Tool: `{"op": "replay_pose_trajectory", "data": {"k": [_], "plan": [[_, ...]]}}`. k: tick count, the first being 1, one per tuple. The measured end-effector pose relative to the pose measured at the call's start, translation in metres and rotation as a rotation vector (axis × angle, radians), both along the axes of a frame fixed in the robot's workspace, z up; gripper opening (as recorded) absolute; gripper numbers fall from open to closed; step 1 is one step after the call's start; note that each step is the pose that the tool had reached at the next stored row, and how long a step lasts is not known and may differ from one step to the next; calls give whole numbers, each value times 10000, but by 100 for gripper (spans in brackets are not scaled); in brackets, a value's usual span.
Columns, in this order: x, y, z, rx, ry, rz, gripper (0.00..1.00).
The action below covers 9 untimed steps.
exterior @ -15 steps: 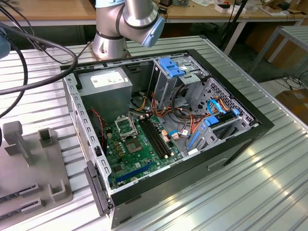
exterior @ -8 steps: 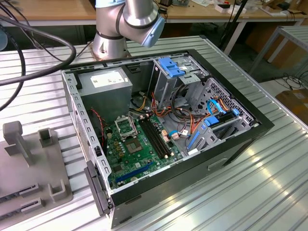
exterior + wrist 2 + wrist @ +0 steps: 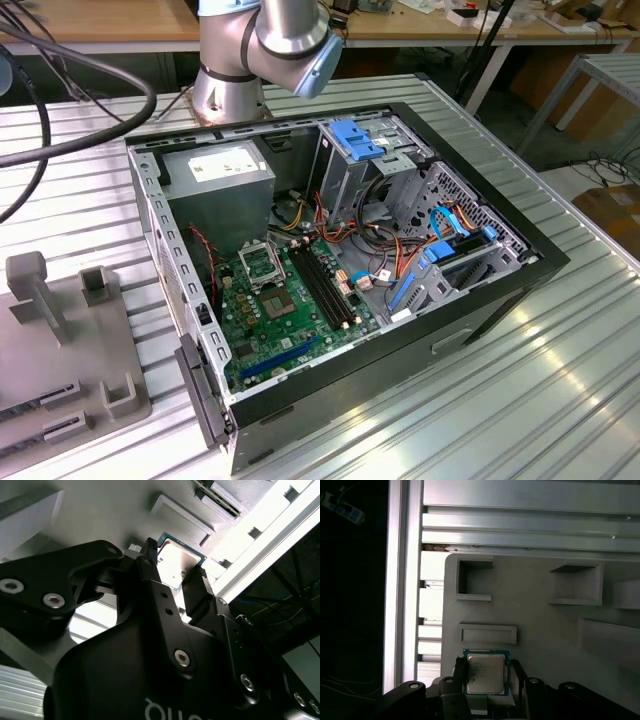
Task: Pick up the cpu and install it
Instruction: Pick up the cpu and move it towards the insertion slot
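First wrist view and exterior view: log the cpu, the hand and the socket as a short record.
cpu: silver face up, on or just above the grey tray, next to a raised bar
hand: down at the cpu; gripper closed on it
socket: on the motherboard inside the open computer case, dark centre, no cpu in it
task state: cpu not installed
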State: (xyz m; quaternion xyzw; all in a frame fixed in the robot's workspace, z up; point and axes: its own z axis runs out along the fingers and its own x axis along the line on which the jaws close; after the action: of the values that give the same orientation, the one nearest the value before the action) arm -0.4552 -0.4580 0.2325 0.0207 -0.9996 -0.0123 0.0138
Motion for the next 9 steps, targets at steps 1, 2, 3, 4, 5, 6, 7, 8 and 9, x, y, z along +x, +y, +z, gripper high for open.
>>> {"op": "replay_pose_trajectory", "data": {"k": [1,2,3,4,5,6,7,8,9], "plan": [[0,0,7,-1,2,-1,45],[0,0,13,0,1,0,45],[0,0,15,2,-2,0,45],[0,0,17,1,-1,0,45],[0,0,20,1,0,0,45],[0,0,24,-1,2,0,45],[0,0,28,-1,2,0,45],[0,0,38,-1,3,0,45],[0,0,44,0,1,0,45]]}}
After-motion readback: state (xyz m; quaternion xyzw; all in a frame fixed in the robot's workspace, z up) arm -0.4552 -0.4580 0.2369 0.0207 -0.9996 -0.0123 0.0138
